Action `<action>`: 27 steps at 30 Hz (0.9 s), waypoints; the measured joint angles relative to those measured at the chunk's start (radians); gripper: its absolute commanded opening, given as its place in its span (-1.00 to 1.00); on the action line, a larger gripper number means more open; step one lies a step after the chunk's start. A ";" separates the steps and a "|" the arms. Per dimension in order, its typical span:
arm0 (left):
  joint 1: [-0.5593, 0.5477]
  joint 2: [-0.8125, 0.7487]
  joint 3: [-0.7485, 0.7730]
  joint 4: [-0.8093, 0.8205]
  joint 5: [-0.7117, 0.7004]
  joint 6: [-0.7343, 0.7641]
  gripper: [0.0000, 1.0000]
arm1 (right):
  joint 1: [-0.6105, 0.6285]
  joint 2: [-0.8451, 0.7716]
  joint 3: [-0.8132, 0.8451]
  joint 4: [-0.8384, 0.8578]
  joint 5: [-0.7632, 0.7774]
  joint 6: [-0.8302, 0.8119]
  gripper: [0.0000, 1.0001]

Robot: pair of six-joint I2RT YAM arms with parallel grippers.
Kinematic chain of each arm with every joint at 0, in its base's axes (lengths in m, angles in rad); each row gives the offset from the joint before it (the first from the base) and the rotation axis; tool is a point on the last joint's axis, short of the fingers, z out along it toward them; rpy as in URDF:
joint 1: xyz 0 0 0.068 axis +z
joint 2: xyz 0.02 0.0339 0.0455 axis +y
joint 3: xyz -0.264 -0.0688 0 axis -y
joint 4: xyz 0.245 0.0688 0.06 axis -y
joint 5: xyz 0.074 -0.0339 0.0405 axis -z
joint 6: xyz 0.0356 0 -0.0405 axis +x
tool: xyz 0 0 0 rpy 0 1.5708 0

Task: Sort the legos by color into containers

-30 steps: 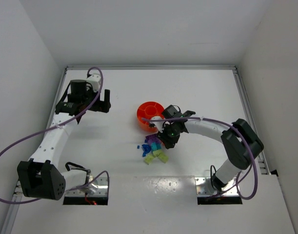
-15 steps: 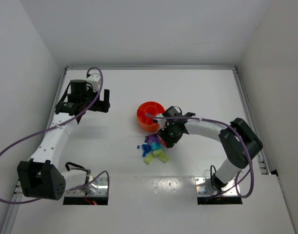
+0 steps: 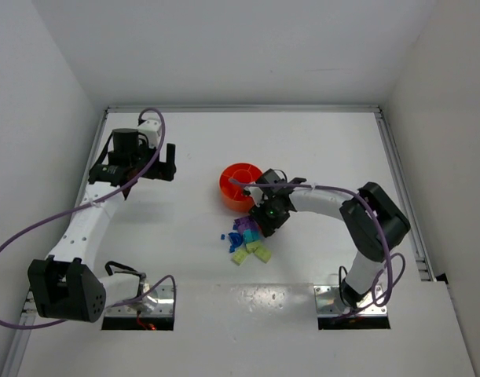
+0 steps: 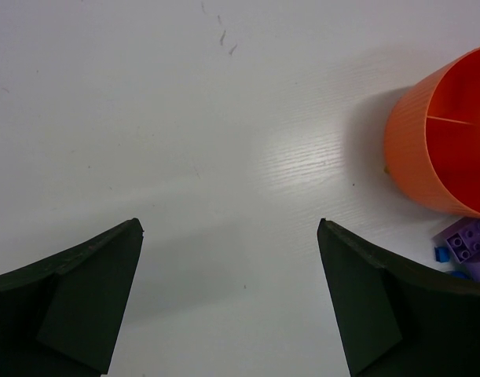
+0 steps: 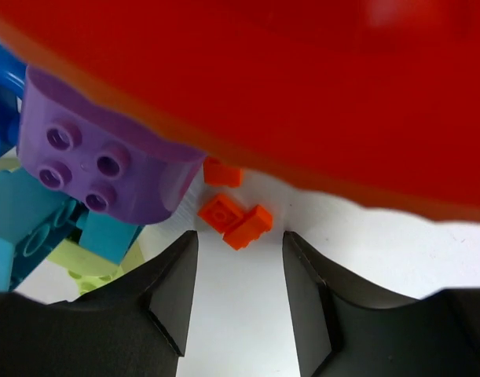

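At far left, you have the left gripper (image 3: 170, 162): jaws spread wide, nothing between them, hanging over the white tabletop (image 4: 185, 118). Centre: round orange plastic divided bowl (image 3: 228, 187), with the heap of small plastic lego bricks (image 3: 247, 239) just beside its near wall. Right of that: right gripper (image 5: 240, 234), jaws partly apart, gripping nothing. Only its wrist view shows you tiny orange pieces (image 5: 236, 220) on the table at the bowl's foot, beside a purple studded brick (image 5: 106, 169).

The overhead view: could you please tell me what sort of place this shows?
Probably a robot test cell: a white table boxed in by white walls, a left arm and a right arm bolted at its near edge, and toy bricks beside an orange bowl.
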 measured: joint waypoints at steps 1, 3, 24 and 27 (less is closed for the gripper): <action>0.001 0.000 0.000 0.000 -0.001 0.000 0.99 | 0.000 0.005 0.005 -0.002 0.000 0.000 -0.05; 0.002 0.000 0.000 0.000 -0.003 0.000 0.99 | 0.002 0.015 0.018 -0.004 0.001 0.003 -0.11; 0.002 0.000 0.000 0.003 -0.005 0.005 0.99 | 0.003 -0.022 -0.023 -0.016 0.066 -0.017 -0.86; 0.002 0.000 0.000 0.004 -0.005 0.005 0.99 | 0.003 -0.050 -0.023 -0.050 0.057 -0.027 -0.88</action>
